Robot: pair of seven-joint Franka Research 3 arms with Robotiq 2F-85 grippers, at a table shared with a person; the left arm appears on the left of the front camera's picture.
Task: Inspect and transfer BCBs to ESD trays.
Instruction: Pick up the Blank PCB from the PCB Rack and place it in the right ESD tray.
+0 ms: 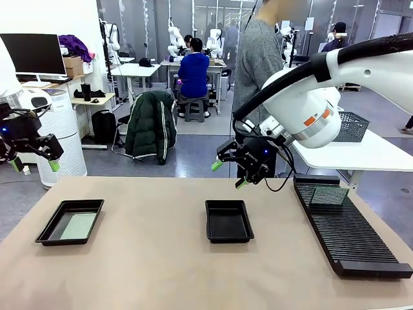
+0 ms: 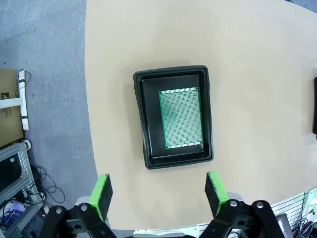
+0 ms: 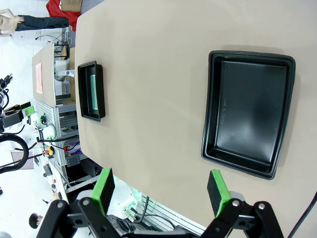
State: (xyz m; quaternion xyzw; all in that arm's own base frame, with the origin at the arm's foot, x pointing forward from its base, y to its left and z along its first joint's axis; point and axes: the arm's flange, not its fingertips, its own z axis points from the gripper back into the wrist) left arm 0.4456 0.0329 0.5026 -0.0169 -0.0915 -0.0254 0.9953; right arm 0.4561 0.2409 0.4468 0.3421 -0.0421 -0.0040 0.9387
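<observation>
Premises: open-plan lab/workshop. Evid.: grey floor [image 1: 193, 155], white desks [image 1: 135, 70] w/ seated person [image 1: 193, 74], monitor [image 1: 32, 55], cardboard boxes [image 1: 73, 66], jacket [image 1: 150, 126] over chair, glass partitions at rear.

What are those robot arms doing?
Neither gripper holds anything right now. The open left gripper faces a shallow black plastic tray holding a flat green circuit board. The open right gripper hangs near an identical empty black tray. Another green board stands in the long black ribbed rack.
</observation>
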